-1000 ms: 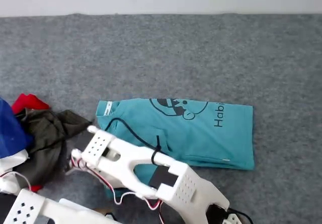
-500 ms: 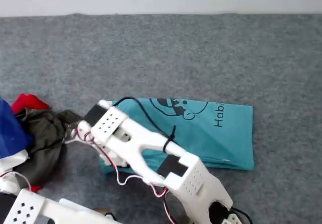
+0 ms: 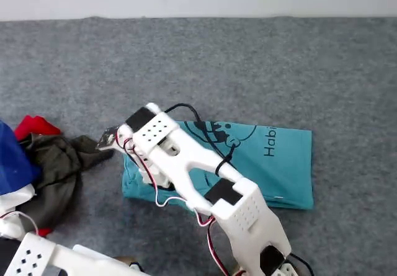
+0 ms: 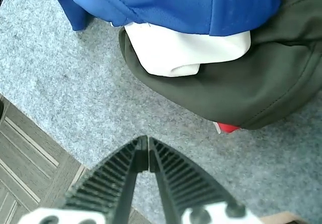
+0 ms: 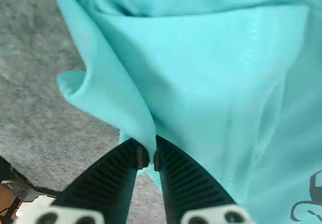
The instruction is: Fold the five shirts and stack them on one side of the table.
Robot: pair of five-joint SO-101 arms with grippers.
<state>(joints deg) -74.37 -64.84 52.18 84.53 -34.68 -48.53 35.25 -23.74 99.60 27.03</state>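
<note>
Barely begun, by the look of it: one teal shirt (image 3: 273,164) lies flattened into a long band near the middle of the grey table (image 3: 248,65). Four more garments sit bunched at the table's edge: a blue shirt (image 4: 176,2), a white shirt (image 4: 186,53), an olive shirt (image 4: 261,83) and a red shirt (image 3: 34,126). No folded stack is anywhere to be seen, so all five appear to need finishing and stacking.

The right gripper (image 5: 147,156) has its fingers pressed together on a raised fold of the teal cloth, at the end of the shirt nearest the heap, with the right arm (image 3: 186,158) stretched across that end. The left gripper (image 4: 148,153) hangs over bare table just beside the heap, its fingers closed to a sliver with nothing between them.

The teal shirt's long axis runs across the table, roughly level with the far edge; one short end faces the heap and the other points away from it. Its printed design lies face up along the far side, with lettering turned sideways near the end away from the heap. Which end is the neck cannot be told, since the arm covers the near end
</note>
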